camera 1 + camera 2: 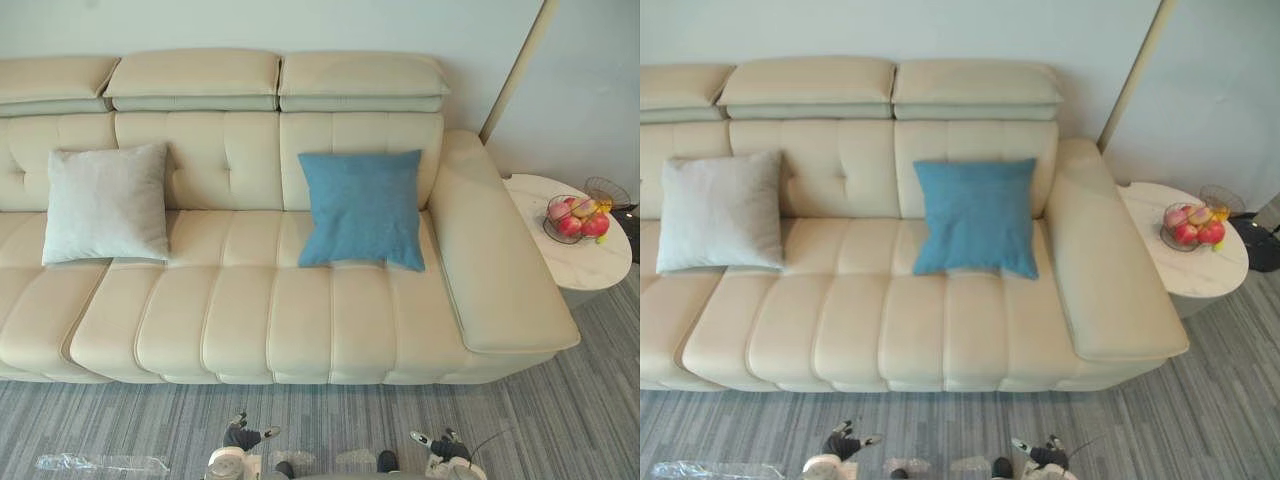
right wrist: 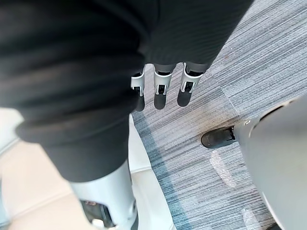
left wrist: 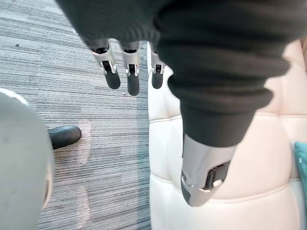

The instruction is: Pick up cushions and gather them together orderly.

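Note:
A light grey cushion (image 1: 105, 205) leans on the sofa's backrest at the left. A blue cushion (image 1: 362, 208) leans on the backrest near the right armrest, about a seat's width from the grey one. My left hand (image 1: 240, 437) hangs low over the carpet in front of the sofa, and its fingers (image 3: 132, 76) are straight and hold nothing. My right hand (image 1: 440, 445) hangs likewise to the right, fingers (image 2: 160, 88) relaxed and empty. Both hands are far from the cushions.
The cream leather sofa (image 1: 250, 320) spans the view, with a wide armrest (image 1: 490, 260) at the right. Beside it stands a round white side table (image 1: 600, 268) with a wire bowl of fruit (image 1: 575, 218). Clear plastic wrap (image 1: 100, 463) lies on the grey carpet.

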You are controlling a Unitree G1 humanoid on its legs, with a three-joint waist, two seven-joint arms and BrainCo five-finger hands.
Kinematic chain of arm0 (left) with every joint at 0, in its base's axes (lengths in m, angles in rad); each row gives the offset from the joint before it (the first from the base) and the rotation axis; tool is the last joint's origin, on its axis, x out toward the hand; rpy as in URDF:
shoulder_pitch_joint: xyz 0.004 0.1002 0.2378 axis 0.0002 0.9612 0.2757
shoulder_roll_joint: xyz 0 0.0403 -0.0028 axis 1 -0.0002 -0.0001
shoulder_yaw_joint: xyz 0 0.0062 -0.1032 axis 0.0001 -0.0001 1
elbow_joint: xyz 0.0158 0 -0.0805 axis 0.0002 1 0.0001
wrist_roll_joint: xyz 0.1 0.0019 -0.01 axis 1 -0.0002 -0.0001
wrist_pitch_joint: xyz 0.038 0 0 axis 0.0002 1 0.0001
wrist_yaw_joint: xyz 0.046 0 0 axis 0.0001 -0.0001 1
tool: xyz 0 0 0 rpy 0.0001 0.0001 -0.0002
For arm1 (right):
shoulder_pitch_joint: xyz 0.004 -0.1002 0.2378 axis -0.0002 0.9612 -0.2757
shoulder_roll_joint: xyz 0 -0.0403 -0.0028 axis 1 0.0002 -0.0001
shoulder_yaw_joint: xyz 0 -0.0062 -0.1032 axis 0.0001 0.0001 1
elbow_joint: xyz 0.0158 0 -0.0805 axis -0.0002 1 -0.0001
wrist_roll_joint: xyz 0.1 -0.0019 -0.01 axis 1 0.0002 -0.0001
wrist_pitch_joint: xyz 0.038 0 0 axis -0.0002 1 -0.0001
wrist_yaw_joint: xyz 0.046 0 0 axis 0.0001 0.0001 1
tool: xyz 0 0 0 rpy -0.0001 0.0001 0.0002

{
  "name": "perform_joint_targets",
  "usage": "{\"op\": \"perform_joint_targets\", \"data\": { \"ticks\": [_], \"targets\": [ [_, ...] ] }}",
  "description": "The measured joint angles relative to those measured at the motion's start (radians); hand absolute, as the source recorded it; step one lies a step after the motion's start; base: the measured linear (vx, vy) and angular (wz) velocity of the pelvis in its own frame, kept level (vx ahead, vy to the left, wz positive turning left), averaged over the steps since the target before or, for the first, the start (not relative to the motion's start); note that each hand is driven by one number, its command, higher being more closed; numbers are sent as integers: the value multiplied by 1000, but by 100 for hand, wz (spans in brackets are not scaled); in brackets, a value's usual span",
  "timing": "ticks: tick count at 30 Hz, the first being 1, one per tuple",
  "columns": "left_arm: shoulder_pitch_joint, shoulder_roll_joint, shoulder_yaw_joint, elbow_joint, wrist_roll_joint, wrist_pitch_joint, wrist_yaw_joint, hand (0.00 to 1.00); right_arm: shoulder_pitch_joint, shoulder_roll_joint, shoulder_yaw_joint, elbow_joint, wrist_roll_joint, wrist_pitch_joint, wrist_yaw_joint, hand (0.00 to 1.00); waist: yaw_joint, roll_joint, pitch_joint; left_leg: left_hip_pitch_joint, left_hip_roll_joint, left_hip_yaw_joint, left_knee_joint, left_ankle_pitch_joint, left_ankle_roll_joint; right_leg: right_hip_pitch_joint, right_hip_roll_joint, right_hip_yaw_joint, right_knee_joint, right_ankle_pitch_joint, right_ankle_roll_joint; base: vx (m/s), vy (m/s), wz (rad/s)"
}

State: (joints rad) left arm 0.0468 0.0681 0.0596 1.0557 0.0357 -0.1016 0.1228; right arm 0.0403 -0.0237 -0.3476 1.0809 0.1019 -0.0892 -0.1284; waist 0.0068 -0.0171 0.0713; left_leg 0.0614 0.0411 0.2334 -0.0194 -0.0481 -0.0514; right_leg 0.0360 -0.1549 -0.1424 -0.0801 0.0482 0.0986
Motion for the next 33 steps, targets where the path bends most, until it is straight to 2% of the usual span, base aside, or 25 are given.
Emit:
{"op": "perform_joint_targets", "data": {
  "ticks": [10, 16, 20, 22, 23, 24, 25, 27, 28, 29, 31, 32, 33],
  "targets": [
    [20, 19, 2, 17, -1, 1, -18, 0, 4, -18, -4, 0, -24, 3, 0, 0, -6, -2, -6, 16, -5, -25, -29, -1, -2, 3, 0, 1, -7, 2, 5, -14, -5, 0],
    [21, 18, 2, 17, 2, 1, -25, 0, 39, -18, -3, -3, -66, 27, 3, 0, -8, 1, -1, 38, 0, -13, -2, -3, -3, 18, 0, 23, 30, -13, -4, -20, -7, -8],
    [16, -3, 57, 12, 3, 0, -33, 0, 45, -15, 6, -47, -105, 38, 9, 0, -7, 6, 9, 52, 25, 98, 23, -36, -15, -55, 25, 129, 98, -20, -2, -115, 2, -76],
    [13, -8, 81, 12, 17, 3, -33, 0, 50, -9, 43, -87, -127, 44, 12, 0, -8, -2, 18, 47, 58, 218, 88, -86, -28, -125, 60, 237, 145, -16, -8, -135, -32, -167],
    [10, -7, 81, 11, 33, 5, -33, 0, 46, -7, 48, -95, -131, 44, 12, 0, -10, -5, 24, 44, 77, 282, 112, -106, -36, -150, 69, 248, 147, -21, -25, -163, -51, -184],
    [9, -5, 80, 12, 46, 9, -33, 0, 46, -6, 56, -111, -135, 48, 11, 0, -19, 3, 30, 45, 103, 354, 128, -125, -37, -169, 66, 181, 147, -30, -48, -129, -39, -190],
    [5, 1, 79, 12, 52, 12, -32, 0, 37, -6, 67, -116, -137, 48, 11, 0, -24, 12, 28, 47, 132, 418, 137, -127, -44, -196, 50, 51, 169, -36, -87, -69, -30, -175],
    [-8, 23, 74, 12, 52, 19, -32, 0, 29, -6, 83, -113, -142, 47, 10, 0, -26, -13, 38, 67, 151, 497, 141, -108, -78, -224, -26, -250, 215, -42, -125, 51, -79, -152],
    [-18, 35, 67, 14, 53, 22, -34, 0, 40, -4, 83, -112, -142, 47, 9, 0, -31, -25, 40, 72, 156, 511, 143, -102, -89, -223, -39, -315, 215, 7, -123, 109, -149, -127],
    [-23, 37, 62, 16, 56, 24, -35, 0, 40, -10, 83, -109, -142, 47, 9, 0, -38, -24, 44, 85, 169, 530, 144, -94, -102, -228, -27, -331, 216, 35, -103, 130, -181, -81],
    [-41, 25, 56, 13, 60, 21, -36, 0, 33, -42, 85, -103, -145, 49, 9, 0, -61, 12, 63, 116, 206, 571, 140, -79, -124, -236, 5, -368, 240, 10, -138, 142, -200, -75],
    [-42, 12, 57, 13, 60, 19, -37, 0, 20, -60, 90, -93, -146, 50, 8, 0, -60, 26, 72, 138, 217, 620, 142, -72, -136, -257, 6, -426, 282, -31, -166, 80, -158, -87],
    [-44, 6, 57, 19, 60, 23, -39, 0, 13, -67, 97, -92, -148, 49, 9, 0, -65, 39, 80, 141, 225, 630, 152, -70, -138, -264, 9, -422, 294, -49, -162, 69, -155, -75]
  ]
}}
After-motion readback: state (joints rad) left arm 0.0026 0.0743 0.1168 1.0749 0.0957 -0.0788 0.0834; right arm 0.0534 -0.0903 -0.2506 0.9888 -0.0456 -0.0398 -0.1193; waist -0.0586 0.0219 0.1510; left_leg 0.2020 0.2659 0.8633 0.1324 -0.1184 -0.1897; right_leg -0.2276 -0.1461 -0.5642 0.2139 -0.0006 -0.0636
